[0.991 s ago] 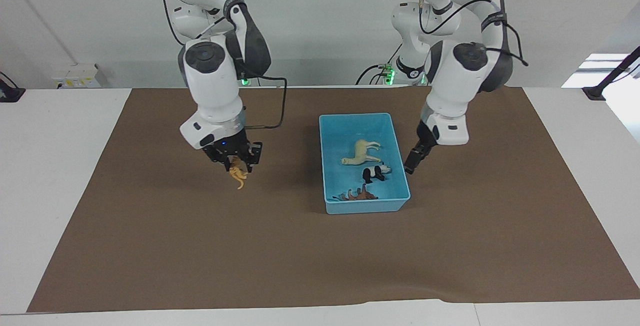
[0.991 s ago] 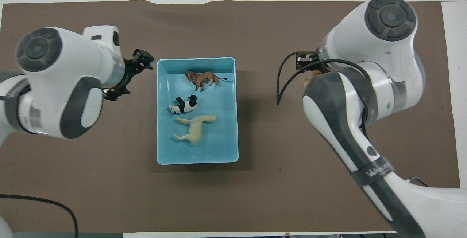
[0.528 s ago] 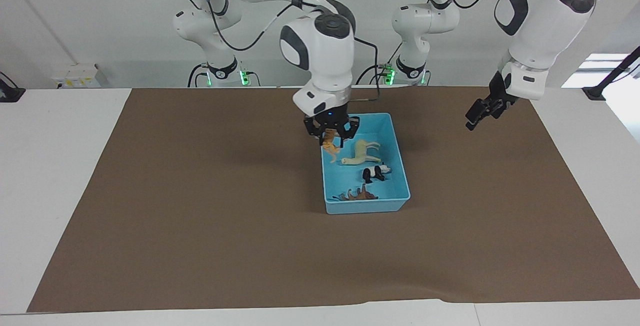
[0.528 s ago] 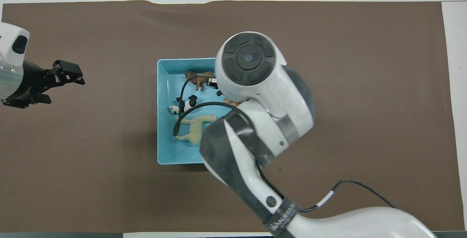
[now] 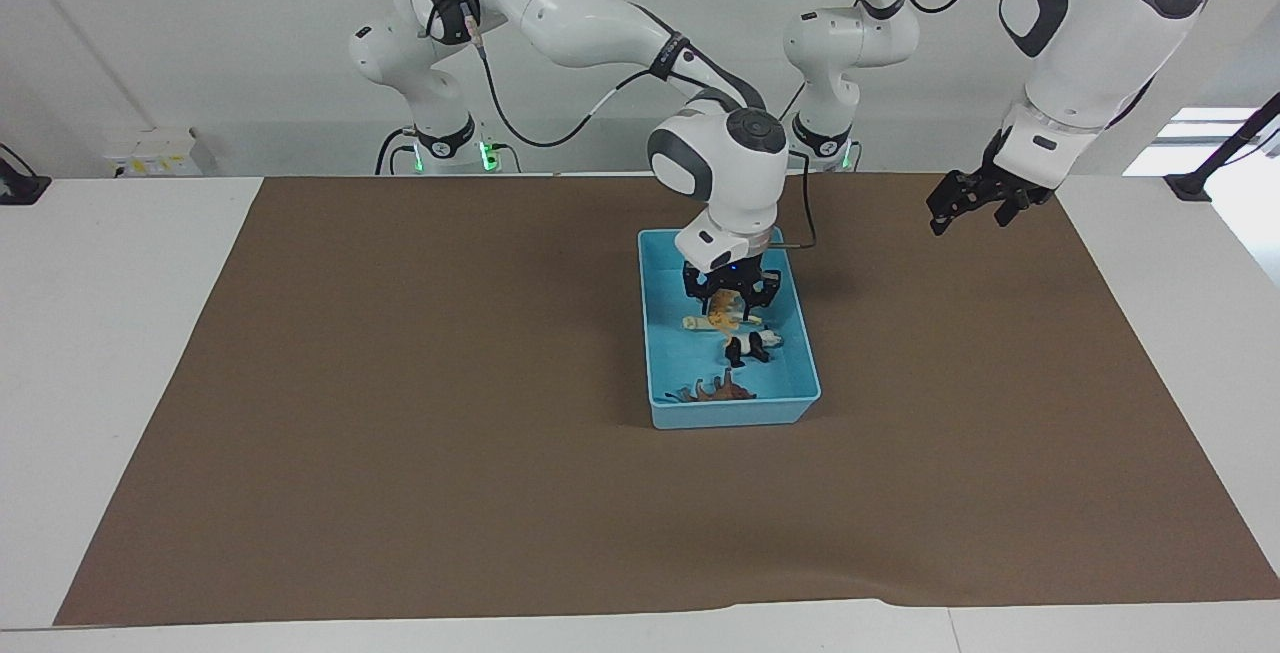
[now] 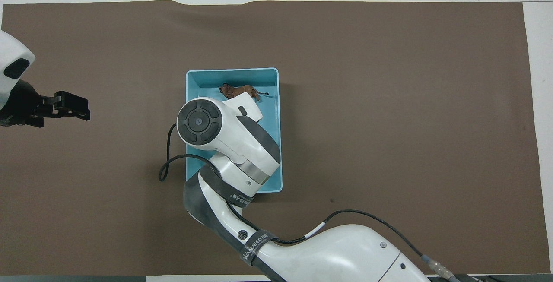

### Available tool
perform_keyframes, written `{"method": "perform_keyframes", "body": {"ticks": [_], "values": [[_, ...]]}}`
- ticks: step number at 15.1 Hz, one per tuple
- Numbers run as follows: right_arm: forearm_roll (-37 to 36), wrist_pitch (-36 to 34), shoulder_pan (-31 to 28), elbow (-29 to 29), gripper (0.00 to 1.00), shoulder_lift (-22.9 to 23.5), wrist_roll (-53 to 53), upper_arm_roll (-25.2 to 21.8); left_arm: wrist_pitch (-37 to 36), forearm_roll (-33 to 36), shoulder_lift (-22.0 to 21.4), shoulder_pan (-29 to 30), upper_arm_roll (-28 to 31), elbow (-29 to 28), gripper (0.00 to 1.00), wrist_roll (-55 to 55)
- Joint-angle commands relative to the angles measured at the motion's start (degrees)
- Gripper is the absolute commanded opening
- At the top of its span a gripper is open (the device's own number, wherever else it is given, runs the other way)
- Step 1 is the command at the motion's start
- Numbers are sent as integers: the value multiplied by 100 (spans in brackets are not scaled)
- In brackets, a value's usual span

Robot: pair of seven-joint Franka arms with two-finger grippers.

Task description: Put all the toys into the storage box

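The light blue storage box sits mid-mat; it also shows in the overhead view. In it lie the brown lion, farthest from the robots, the black-and-white panda and the cream long-necked animal. My right gripper hangs low inside the box over the cream animal, opening to release the orange tiger. From overhead only the lion shows; the right arm hides the other toys and its gripper. My left gripper waits open and empty, raised over the mat toward the left arm's end.
A brown mat covers the white table. The right arm stretches across the box from its base, with a black cable looping beside the box. A black clamp stand stands at the left arm's end.
My right gripper carried the tiger from the mat at the right arm's end to the box and lowered it over the cream animal. My left gripper rose away from the box toward its own end.
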Motion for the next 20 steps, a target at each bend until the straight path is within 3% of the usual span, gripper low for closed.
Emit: {"method": "perform_keyframes", "body": {"ticks": [1,4,8,9,14,20], "values": [[-103,-470,-118,212,100,-157,162,-15,-301,31,171,28,-5,324,100,180],[-42,-568,-502,213,100,-683,-204,-261,-257,31,145,-130,153,219,100,188],[3,-928,-1540,160,100,-1387,-2004,-244,-318,39,275,-218,188,332,100,206],[-50,-1024,-1716,151,100,-1466,-2470,-253,-397,13,416,-236,180,472,100,206],[28,-1340,-3139,116,100,-1818,-5265,-244,-399,-75,303,-183,162,333,100,215],[55,-2886,-4028,-6,100,-2546,-5744,-244,-143,-40,320,-192,180,342,100,215]]}}
